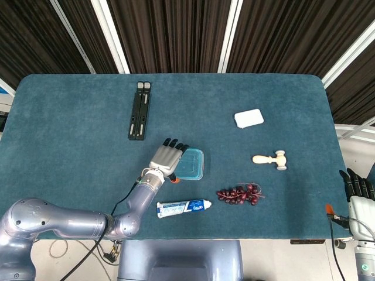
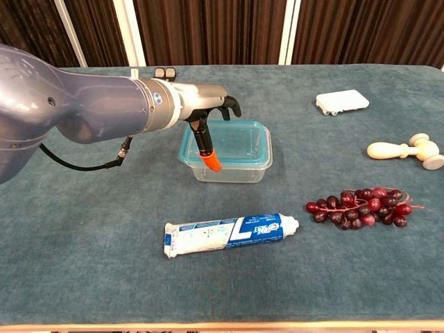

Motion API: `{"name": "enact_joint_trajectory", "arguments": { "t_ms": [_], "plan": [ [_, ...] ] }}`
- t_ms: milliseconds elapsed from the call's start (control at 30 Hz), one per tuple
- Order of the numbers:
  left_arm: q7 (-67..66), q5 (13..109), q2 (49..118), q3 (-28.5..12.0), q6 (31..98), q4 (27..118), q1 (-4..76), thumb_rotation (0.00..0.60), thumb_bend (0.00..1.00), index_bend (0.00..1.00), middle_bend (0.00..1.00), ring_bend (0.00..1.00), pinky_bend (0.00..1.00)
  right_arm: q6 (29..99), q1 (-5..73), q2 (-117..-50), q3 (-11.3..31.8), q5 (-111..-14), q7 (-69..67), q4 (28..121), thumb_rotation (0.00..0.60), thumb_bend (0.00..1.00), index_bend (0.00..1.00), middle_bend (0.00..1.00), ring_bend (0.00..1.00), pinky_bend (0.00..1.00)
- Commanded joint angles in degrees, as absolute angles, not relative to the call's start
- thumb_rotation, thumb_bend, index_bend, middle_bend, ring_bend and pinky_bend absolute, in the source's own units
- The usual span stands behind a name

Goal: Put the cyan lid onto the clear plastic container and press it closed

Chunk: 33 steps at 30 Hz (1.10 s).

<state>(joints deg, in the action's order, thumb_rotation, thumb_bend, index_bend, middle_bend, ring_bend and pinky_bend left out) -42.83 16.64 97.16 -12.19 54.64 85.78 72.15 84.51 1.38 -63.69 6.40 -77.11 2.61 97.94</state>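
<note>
Sitting on container: the cyan translucent rectangular lid lies flat on top of the clear plastic rectangular container, but shifted to the left, leaving the container's right rim uncovered in the chest view.
Container look: see-through walls, rounded corners, cyan band at the top; nothing can be made out inside it.
Container place: near the middle of the dark teal felt table, toward the front edge, just behind the toothpaste.
Left hand: the grey left hand is over the lid's left edge, dark fingers stretched out over the lid's back-left corner, its orange-tipped thumb pointing down at the container's front edge, left of the middle; it holds the lid between thumb and fingers.
Right hand: the black right hand is off the table's right edge, well apart from everything, fingers straight and holding nothing.
Count, task things: 1 lid, 1 container.
Count, other things: 1 white and blue toothpaste tube lying in front of the container; 1 bunch of dark red grapes to its right; 1 small cream wooden mallet; 1 white rectangular block; 1 long black folded stand at the back left.
</note>
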Motion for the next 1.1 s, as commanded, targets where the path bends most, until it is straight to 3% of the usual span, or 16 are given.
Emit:
{"name": "enact_joint_trajectory", "arguments": {
  "t_ms": [33,1100],
  "plan": [
    [-42.71,16.8,97.28,-12.36,54.49,85.68,72.15,0.6,0.13,0.12,0.2,0.0,0.0,84.49,1.39,-63.7,6.41,-77.07,2.65,97.95,0.6,0.36,0.04,0.0,0.0,0.0],
    [-42.02,18.85,97.88,-12.35,52.28,85.1,72.3,0.6,0.13,0.12,0.18,0.0,0.0,84.32,1.33,-63.69,6.54,-76.41,2.82,98.34,0.6,0.36,0.04,0.0,0.0,0.0]
  ]
}}
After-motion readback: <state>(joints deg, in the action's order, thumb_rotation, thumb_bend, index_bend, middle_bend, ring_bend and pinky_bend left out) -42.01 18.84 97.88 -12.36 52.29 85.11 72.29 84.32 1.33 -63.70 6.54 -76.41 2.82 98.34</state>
